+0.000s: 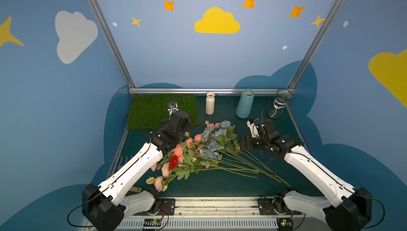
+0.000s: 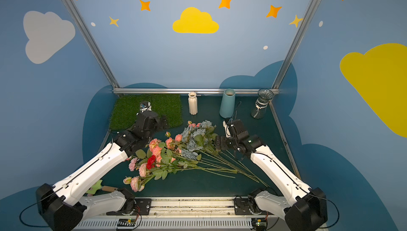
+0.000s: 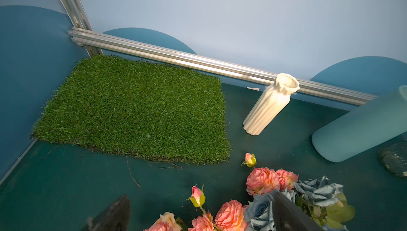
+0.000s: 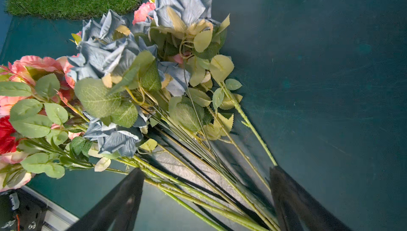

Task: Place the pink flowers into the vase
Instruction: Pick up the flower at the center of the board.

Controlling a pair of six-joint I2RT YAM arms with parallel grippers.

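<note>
In both top views the pink flowers (image 1: 178,150) lay heaped on the table (image 1: 220,188) among grey-blue roses (image 1: 212,145); the ribbed white vase (image 1: 209,104), matte blue vase (image 1: 245,105) and glass vase (image 1: 279,105) stood empty, so nothing had been placed yet

Left wrist view: the left gripper (image 3: 200,195) was wide open over ruffled fabric petals

Right wrist view: the right gripper (image 4: 207,169) was open, straddling thin, knobbly stems (image 4: 248,123)

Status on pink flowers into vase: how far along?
Done: nothing. The pink flowers lie in the mixed pile on the table; white vase, blue vase and glass vase show no stems.
In hand: right gripper open, straddling the stems; left gripper open by the pile, nothing held.
Left: grasp, carry, insert every pink stem.
</note>
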